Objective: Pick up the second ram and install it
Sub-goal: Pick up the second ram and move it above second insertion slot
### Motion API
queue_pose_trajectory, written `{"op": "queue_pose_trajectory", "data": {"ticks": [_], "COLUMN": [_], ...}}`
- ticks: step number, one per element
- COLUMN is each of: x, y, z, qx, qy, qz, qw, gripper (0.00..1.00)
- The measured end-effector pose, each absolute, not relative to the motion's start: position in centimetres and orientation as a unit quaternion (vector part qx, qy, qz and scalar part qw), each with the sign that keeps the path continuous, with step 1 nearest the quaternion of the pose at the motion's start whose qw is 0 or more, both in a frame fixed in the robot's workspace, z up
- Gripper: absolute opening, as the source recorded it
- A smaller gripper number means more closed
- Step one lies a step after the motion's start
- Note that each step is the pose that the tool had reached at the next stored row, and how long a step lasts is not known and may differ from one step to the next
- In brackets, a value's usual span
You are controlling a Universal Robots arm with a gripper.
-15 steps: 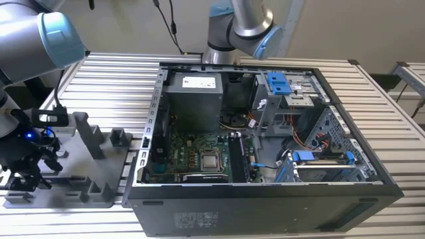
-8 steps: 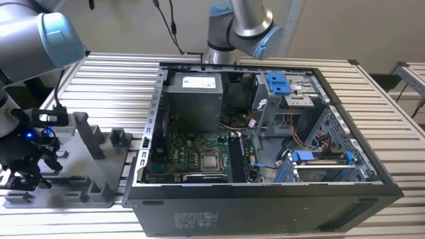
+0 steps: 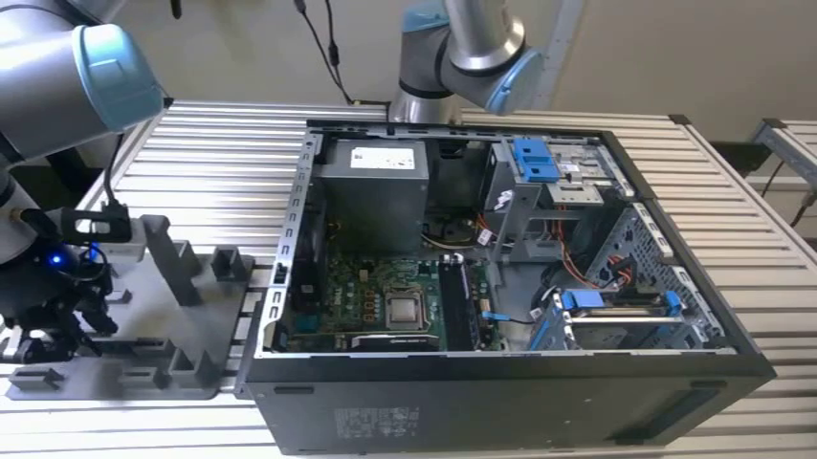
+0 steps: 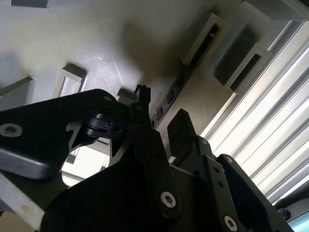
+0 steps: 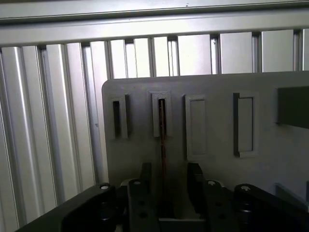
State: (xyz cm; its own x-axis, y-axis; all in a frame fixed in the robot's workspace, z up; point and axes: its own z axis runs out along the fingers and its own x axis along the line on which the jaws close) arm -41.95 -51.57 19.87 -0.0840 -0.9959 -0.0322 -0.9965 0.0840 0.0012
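I have the end effector [image 5: 169, 170] open over the grey fixture tray [image 5: 270, 159], with its fingers [image 5: 145, 176] on either side of the second ram [image 5: 163, 140] and a gap on each side. The ram stands on edge in one of the tray's slots. On the exterior view's left, the tray lies on the slatted counter [image 3: 217, 143], just beside the open computer case [image 3: 511, 406].

Open PC case [image 3: 511, 402] sits on the slatted metal tabletop [image 3: 217, 153], so you can see the green motherboard [image 3: 364, 304], the grey power supply [image 3: 370, 191] and blue drive latches [image 3: 537, 160]. Grey fixture tray [image 3: 153, 320] lies just beside the case, on the exterior view's left.
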Motion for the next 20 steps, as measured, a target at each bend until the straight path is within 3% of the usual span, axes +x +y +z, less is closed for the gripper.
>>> {"op": "queue_pose_trajectory", "data": {"ticks": [3, 6, 7, 9, 10, 20], "x": [-41.95, -41.95, -41.95, -41.95, -41.95, -41.95], "y": [-51.57, -51.57, -51.57, -51.57, -51.57, -51.57], "z": [19.87, 19.87, 19.86, 19.86, 19.86, 19.83], "qx": [-0.677, -0.677, -0.677, -0.677, -0.677, -0.677], "qy": [0.736, 0.736, 0.736, 0.736, 0.736, 0.736], "qz": [0.011, 0.011, 0.011, 0.011, 0.011, 0.011], "qw": [0.011, 0.011, 0.011, 0.011, 0.011, 0.011], "gripper": [0.29, 0.27, 0.20, 0.20, 0.14, 0.14]}}
